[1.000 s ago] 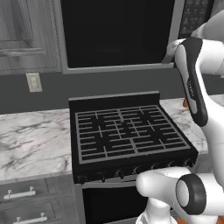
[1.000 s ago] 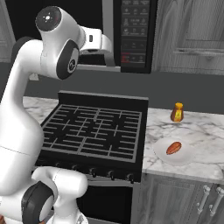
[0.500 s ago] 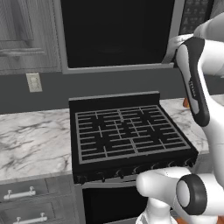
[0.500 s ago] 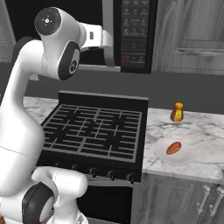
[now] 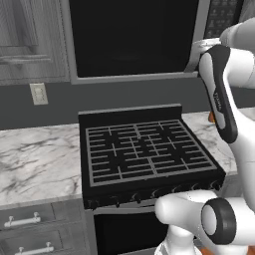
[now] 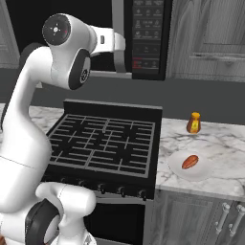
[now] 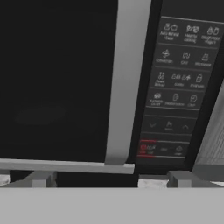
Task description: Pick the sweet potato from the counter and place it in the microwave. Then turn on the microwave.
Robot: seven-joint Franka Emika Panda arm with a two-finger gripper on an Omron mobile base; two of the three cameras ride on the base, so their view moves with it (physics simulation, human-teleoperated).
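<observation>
Currently my end effector (image 7: 109,186) stands spread and empty before the microwave (image 7: 57,78), door shut. Sweet potato (image 6: 190,161) lies on a white plate (image 6: 178,168) on the surface (image 6: 220,143), well apart. Judgement: opening the door comes next.

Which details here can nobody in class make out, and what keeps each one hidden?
- Microwave interior: hand view, behind the dark glass door.
- Button panel labels: hand view, too blurred and small.
- Orange bottle: left base view, mostly behind the arm.
- Sweet potato surface: right base view, too small.
</observation>
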